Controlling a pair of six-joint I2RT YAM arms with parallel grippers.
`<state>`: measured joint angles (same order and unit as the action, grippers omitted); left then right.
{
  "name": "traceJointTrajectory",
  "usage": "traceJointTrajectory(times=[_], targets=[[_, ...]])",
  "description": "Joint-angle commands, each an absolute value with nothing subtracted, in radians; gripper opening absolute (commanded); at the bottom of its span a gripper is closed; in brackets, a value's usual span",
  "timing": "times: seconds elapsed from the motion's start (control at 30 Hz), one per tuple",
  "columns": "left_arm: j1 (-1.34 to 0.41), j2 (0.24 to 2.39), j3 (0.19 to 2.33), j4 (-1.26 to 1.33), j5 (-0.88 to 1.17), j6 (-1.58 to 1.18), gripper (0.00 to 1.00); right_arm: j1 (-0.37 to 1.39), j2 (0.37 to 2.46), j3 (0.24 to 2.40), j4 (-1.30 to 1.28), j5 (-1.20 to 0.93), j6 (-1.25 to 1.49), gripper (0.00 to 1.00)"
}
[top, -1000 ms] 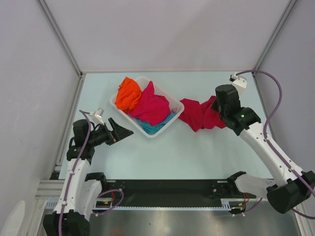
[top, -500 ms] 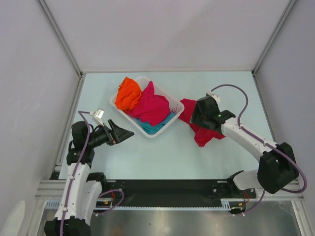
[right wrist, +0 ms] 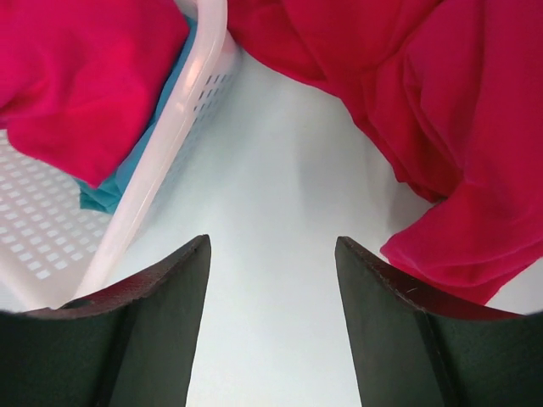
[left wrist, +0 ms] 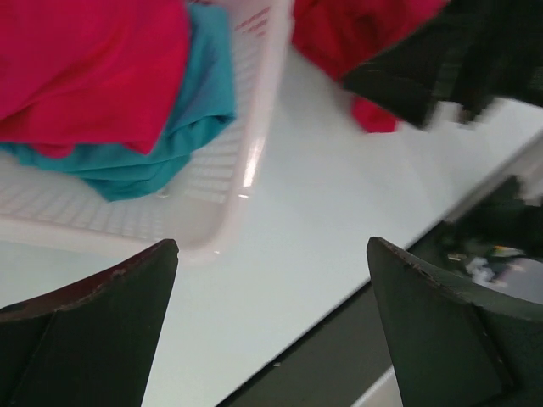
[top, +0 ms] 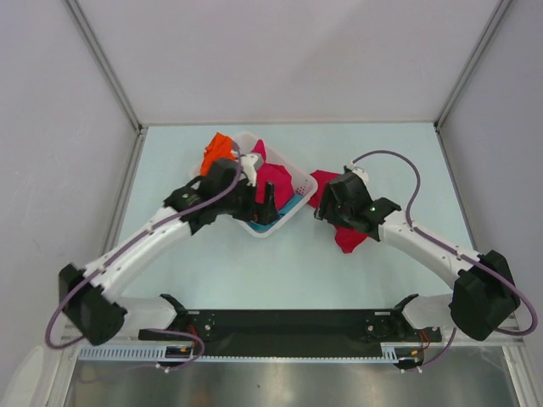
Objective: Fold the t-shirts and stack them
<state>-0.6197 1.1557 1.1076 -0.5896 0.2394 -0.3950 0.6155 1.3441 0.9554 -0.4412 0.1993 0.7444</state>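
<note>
Right claw [right wrist: 271,246] parting empty, leaving crimson t-shirt [right wrist: 441,102] crumpled right of basket [right wrist: 202,85]; left claw [left wrist: 271,254], wide, swinging over basket, likely for next shirt

Top external: looks steeply down from high behind the near edge, far enough off to take in the whole table [top: 297,271]. Left wrist: sits low and close, faces out past the left fingers [left wrist: 93,331] over a corner of the white basket [left wrist: 263,110]. Right wrist: looks down from close by, between the right fingers [right wrist: 153,322]. Shared in all three: that basket rim and the crimson t-shirt [right wrist: 441,110] beside it.
</note>
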Motion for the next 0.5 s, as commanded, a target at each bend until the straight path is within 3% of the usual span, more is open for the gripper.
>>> traceJointTrajectory(times=[0.0, 0.23, 0.47], targets=[[-0.722, 1.345, 1.201, -0.804, -0.191, -0.307, 1.0, 0.629, 1.227, 0.92, -0.462, 0.244, 0.784, 0.65], [-0.755, 1.558, 1.265, -0.838, -0.38, -0.278, 1.0, 0.635, 1.017, 0.847, -0.546, 0.302, 0.828, 0.64], [-0.759, 1.663, 1.319, -0.827, -0.367, -0.314, 1.0, 0.638, 0.907, 0.854, -0.623, 0.345, 0.825, 0.63]])
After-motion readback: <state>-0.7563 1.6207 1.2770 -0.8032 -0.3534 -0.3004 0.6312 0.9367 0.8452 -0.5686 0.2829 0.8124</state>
